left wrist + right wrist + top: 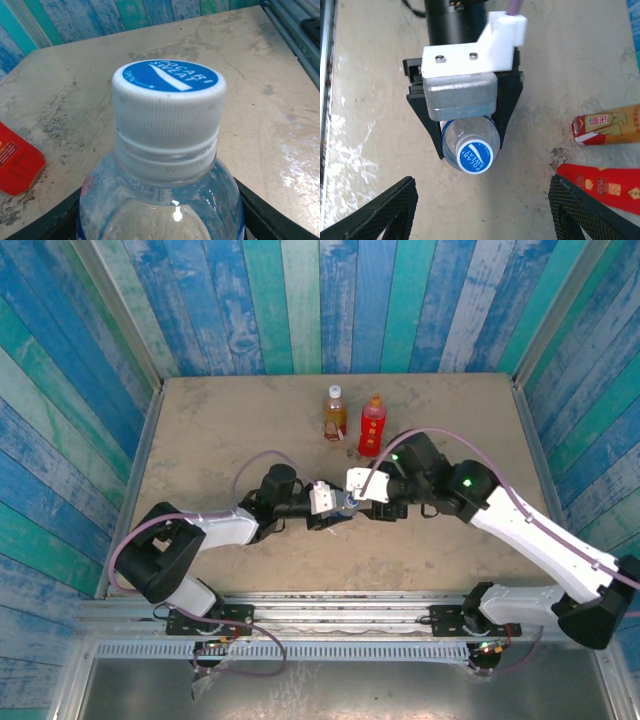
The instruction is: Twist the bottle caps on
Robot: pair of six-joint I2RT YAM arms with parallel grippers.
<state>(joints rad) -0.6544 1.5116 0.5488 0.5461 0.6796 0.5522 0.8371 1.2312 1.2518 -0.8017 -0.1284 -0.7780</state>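
My left gripper (160, 222) is shut on the shoulders of the clear bottle (160, 200), a black finger (272, 215) on each side. The bottle's cap (167, 112), white with a blue printed top, sits on its neck. In the right wrist view the same cap (477, 156) faces the camera, held out by the left gripper (470, 142). My right gripper (482, 212) is open, its fingers (375, 215) wide apart and a little back from the cap, touching nothing. From above, both grippers meet at mid-table around the clear bottle (343, 504).
The amber tea bottle (334, 412) and the red drink bottle (372, 426) stand capped side by side at the back of the table. They are near the right gripper, with the red label (605, 185) and tea label (607, 125) at its right side. Blue plank walls enclose the table.
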